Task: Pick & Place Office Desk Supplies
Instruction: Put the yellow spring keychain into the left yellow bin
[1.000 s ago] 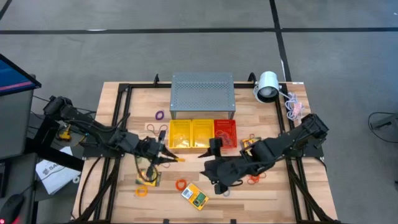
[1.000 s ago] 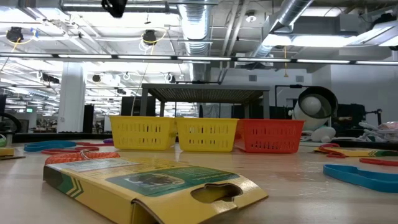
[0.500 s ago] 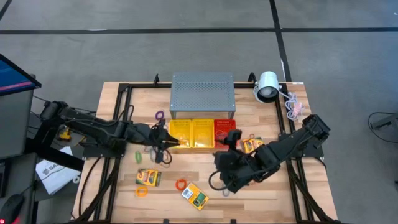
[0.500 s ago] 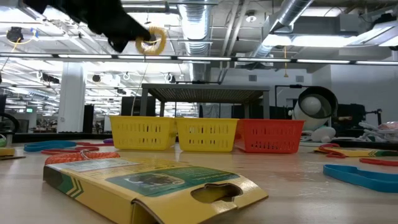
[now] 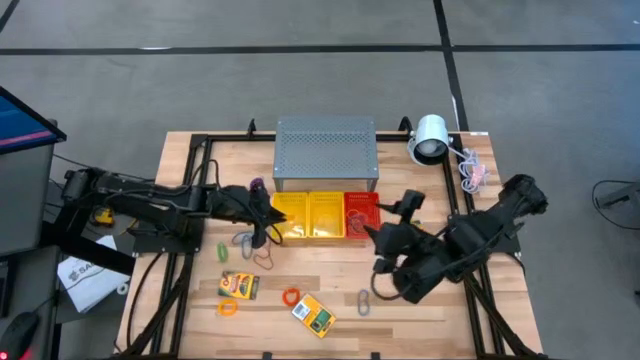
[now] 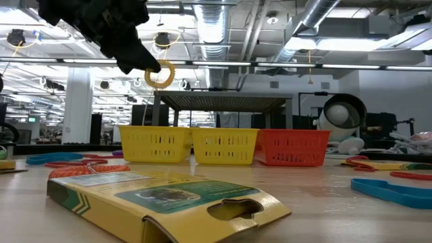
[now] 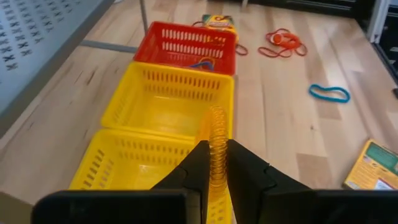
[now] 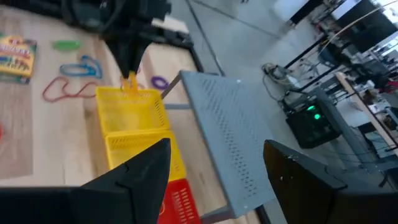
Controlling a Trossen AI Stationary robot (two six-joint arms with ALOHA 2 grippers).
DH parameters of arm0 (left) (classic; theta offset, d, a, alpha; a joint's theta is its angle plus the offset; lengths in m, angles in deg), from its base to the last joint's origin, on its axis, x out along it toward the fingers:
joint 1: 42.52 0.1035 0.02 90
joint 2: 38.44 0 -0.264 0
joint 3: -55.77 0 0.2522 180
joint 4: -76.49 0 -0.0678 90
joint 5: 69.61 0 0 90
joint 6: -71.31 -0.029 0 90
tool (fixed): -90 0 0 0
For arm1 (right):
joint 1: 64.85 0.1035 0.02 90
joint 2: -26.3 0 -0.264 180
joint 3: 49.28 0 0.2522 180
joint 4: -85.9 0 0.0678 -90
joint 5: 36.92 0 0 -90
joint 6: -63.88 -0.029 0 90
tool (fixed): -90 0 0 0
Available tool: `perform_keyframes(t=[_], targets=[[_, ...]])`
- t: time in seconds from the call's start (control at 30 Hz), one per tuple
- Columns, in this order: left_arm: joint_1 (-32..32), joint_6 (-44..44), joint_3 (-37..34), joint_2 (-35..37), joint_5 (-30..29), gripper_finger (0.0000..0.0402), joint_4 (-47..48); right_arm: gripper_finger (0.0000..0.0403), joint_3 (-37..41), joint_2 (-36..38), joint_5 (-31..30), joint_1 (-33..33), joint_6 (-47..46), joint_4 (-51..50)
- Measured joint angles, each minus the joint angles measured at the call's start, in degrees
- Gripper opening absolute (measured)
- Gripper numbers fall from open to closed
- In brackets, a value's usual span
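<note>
my left gripper (image 7: 216, 163) pinches a coiled yellow-orange band loop (image 7: 216, 146), holding it in the air above the leftmost yellow basket (image 7: 130, 163). my right gripper (image 8: 214, 163) hangs in front of the red basket (image 5: 362, 215), fingers spread apart and holding nothing. other loops and a yellow-and-green card box (image 5: 313, 314) lie scattered on the wooden table (image 5: 440, 300).

Pale wood-grain table (image 5: 330, 290), perforated grey metal box (image 5: 326, 148), perhaps plastic mesh baskets (image 5: 326, 217), printed card box (image 6: 162, 196).
</note>
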Motion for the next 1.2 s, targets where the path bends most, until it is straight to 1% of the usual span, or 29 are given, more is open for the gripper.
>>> perform_keyframes(t=[0.1, 0.23, 0.4, 0.5, 0.67, 0.87, 1.03, 1.2], targets=[[1.64, -0.02, 0.0, -0.35, 1.31, 0.0035, 0.78, 0.0249, 0.0, 1.91, -1.56, 0.5, -0.05, -0.38], [3.37, -0.02, -0.48, -1.07, 2.64, 0.0033, 1.46, 0.0249, 0.58, 4.61, -4.64, 1.66, -2.89, -1.86], [4.85, -0.19, -3.04, -1.08, 4.29, 0.0036, -0.59, 0.0249, 7.57, 8.76, -6.46, 3.31, -6.21, 0.11], [5.49, -0.02, -3.42, -1.07, 5.85, 0.0033, -1.11, 0.0249, 12.85, 11.62, -6.6, 3.71, -6.38, 4.39], [5.58, -0.02, -3.63, -1.07, 6.06, 0.0037, -1.07, 0.0249, 22.12, 16.62, -6.41, 2.66, -6.16, 11.98], [5.58, -0.02, -3.63, -2.76, 7.02, 0.0036, -0.43, 0.0249, 31.19, 21.41, -6.06, 1.73, -1.62, 23.97], [5.87, 0.57, -3.63, -7.72, 7.09, 0.0037, -2.08, 0.0249, 35.21, 23.41, -4.46, 1.66, 5.11, 33.07], [7.93, 0.87, -3.63, -11.46, 9.92, 0.0037, -5.67, 0.0249, 35.69, 24.17, -4.47, 1.66, 7.56, 35.02]])
